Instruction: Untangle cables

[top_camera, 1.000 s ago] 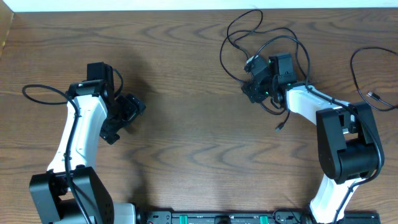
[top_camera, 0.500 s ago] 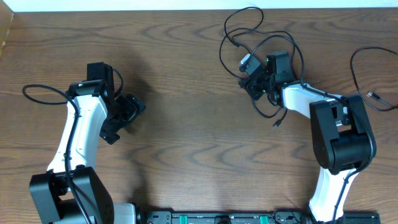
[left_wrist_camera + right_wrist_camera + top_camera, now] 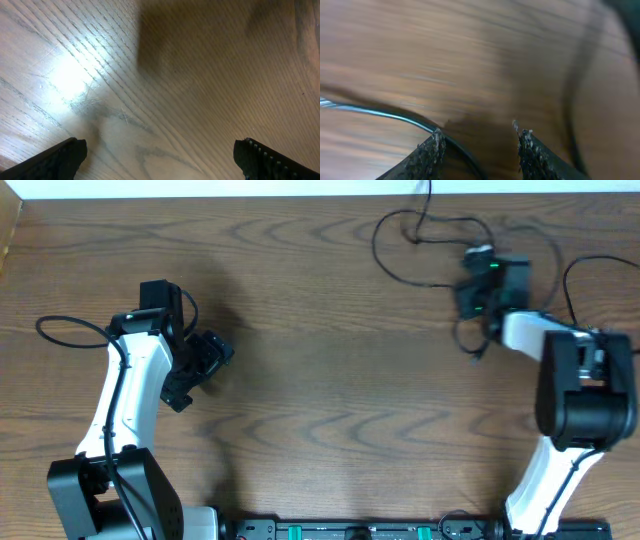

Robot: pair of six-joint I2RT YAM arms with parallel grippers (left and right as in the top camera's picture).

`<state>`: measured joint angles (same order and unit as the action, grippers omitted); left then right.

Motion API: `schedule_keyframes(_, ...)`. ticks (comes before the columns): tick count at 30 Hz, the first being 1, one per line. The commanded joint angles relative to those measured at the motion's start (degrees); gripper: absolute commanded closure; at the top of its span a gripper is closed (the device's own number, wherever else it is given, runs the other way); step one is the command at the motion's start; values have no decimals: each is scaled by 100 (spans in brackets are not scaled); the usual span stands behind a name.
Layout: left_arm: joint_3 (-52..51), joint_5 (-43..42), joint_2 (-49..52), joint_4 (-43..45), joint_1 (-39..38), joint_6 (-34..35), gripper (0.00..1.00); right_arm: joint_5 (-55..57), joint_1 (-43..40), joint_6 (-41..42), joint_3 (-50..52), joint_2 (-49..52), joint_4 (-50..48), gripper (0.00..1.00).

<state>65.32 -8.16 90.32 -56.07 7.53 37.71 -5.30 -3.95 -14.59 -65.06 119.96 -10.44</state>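
Observation:
The cables (image 3: 430,222) lie as thin black cords in loose loops at the table's far right, with a small white plug end (image 3: 480,252) among them. My right gripper (image 3: 472,298) sits in this bunch. In the right wrist view its jaws (image 3: 480,145) are narrowed, with one black cable (image 3: 380,112) running in from the left and down between them against the left finger (image 3: 431,152). Another black cable (image 3: 567,288) loops at the right edge. My left gripper (image 3: 205,360) is open and empty over bare wood (image 3: 160,100), far from the cables.
The table's far edge (image 3: 300,197) runs just behind the cable loops, and one cord goes over it. The right arm's white link (image 3: 540,335) lies beside the second cable. A thicker black wire (image 3: 60,322) on the left arm loops outward.
My right gripper has swung right and toward the far edge, and the cable bunch with the white plug has moved along with it. The left arm has not moved.

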Motion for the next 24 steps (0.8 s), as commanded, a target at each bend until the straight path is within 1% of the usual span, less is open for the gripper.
schedule_keyframes(1,15,118,2,-13,0,55,1,540,-767,278,142,306,131,99)
schedule_keyframes(3,15,118,2,-15,0,55,1,538,-1471,472,142,306,87,99)
schedule_keyframes(7,15,120,2,-15,0,55,1,542,-2052,667,142,306,85,99)
schedule_keyframes(12,15,118,2,-13,0,55,1,577,-2627,1202,142,306,190,99)
schedule_keyframes(15,15,118,2,-13,0,55,1,470,-2673,1204,142,306,372,99)
schedule_keyframes(18,15,118,2,-13,0,55,1,374,-2540,1259,142,306,551,99)
schedule_keyframes(21,15,120,2,-13,0,55,1,-212,-2312,1788,142,306,605,99)
schedule_keyframes(22,15,118,2,-13,0,55,1,-363,-2133,2094,142,306,599,99)
schedule_keyframes(23,15,118,2,-15,0,55,1,-361,-1930,2288,142,306,581,99)
schedule_keyframes(24,15,118,2,-15,0,55,1,-319,-1792,2295,142,306,546,99)
